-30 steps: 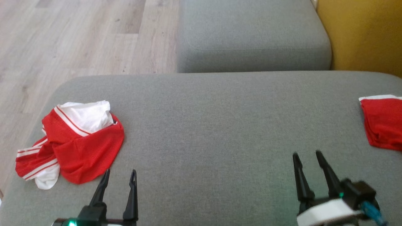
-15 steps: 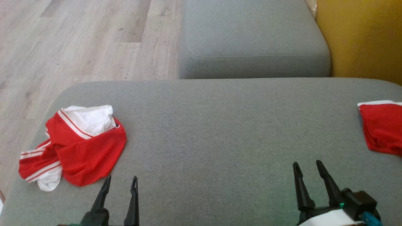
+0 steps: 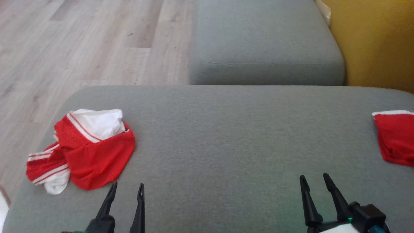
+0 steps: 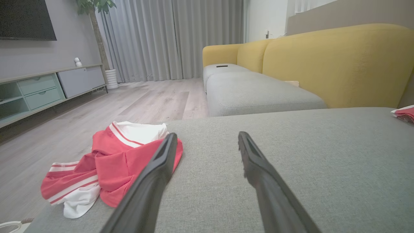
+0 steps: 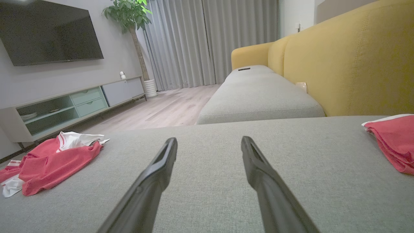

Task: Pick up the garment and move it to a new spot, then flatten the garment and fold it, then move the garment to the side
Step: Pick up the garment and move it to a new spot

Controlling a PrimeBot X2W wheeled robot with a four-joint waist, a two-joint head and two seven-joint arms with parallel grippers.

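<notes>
A crumpled red garment [image 3: 87,152] lies on the sofa seat [image 3: 226,145]. The left claw [image 3: 127,185] hovers just beside it and the right claw [image 3: 314,176] well apart, both open and empty.

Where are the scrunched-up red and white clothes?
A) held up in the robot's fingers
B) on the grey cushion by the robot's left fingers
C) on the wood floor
B: the scrunched-up garment lies on the grey cushion, just ahead of the open left gripper.

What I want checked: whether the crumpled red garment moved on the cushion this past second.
No. The crumpled garment keeps its spot by the grey cushion's left corner; the whole head view slid, so the camera moved.
</notes>
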